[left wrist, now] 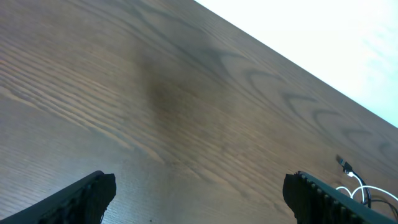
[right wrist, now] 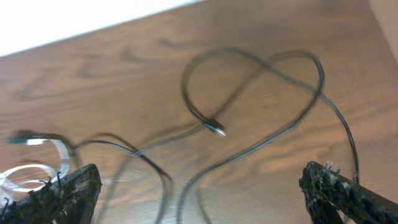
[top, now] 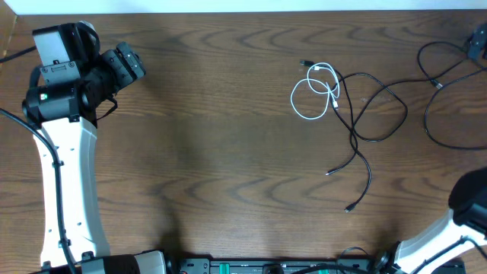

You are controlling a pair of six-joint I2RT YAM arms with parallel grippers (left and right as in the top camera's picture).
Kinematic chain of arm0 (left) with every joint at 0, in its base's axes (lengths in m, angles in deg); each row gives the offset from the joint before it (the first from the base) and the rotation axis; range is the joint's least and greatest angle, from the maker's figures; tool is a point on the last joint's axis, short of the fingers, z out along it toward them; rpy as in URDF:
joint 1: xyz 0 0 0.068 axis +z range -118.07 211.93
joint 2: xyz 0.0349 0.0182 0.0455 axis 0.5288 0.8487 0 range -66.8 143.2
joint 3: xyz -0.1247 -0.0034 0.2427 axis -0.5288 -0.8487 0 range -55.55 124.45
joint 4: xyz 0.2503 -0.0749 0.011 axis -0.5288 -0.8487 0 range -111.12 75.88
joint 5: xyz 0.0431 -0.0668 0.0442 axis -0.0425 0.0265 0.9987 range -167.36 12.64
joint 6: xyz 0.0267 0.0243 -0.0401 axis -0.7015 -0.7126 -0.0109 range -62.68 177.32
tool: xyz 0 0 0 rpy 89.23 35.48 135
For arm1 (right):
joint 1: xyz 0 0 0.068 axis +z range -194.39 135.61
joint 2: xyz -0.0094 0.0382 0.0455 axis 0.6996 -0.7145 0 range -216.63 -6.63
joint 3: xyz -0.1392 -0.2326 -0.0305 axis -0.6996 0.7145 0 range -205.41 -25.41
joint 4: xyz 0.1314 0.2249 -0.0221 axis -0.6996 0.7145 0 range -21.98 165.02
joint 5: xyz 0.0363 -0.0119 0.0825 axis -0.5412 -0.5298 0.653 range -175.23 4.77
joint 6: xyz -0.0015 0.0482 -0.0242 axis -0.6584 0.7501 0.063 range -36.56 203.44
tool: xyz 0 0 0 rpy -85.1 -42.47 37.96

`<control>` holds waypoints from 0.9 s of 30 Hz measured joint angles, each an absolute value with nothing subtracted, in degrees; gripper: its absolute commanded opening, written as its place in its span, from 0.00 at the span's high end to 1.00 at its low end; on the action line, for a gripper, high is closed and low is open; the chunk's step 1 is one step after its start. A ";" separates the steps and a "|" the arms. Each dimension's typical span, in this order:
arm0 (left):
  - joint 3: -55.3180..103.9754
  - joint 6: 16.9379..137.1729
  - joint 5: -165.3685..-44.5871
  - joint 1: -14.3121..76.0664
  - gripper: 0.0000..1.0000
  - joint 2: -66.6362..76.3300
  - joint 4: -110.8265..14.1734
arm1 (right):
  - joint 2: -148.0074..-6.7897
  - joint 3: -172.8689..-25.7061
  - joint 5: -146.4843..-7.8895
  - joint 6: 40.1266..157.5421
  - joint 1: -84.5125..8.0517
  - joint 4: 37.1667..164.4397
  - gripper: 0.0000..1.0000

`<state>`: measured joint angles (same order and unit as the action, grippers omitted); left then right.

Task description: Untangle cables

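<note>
Spread wide, my left end effector (left wrist: 199, 205) and right end effector (right wrist: 199, 199) grip nothing; cables (right wrist: 214, 128) lie on the table (left wrist: 186, 93).

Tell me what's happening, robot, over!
Left end effector open, empty. Right end effector open, facing the cords. Thin looped white cord and thin black cords tangled, not held. Nothing covering them.

Dark wood-grain table (top: 213, 152) fills the view, a white strip (top: 228, 6) along its far edge, a black rail (top: 199, 266) with green bits at the near edge
</note>
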<state>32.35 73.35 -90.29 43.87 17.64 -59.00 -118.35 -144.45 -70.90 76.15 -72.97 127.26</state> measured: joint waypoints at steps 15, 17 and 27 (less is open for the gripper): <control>32.35 73.33 -90.29 43.87 0.08 17.64 -59.00 | -117.80 -144.54 -59.38 72.98 -62.35 137.25 0.28; 32.35 73.35 -90.29 43.89 0.08 17.64 -59.03 | -119.86 -144.48 -61.18 73.92 -59.97 137.18 0.29; 32.33 73.35 -90.29 43.89 0.08 17.64 -59.03 | -128.51 -143.82 -73.42 86.29 -52.93 133.75 0.40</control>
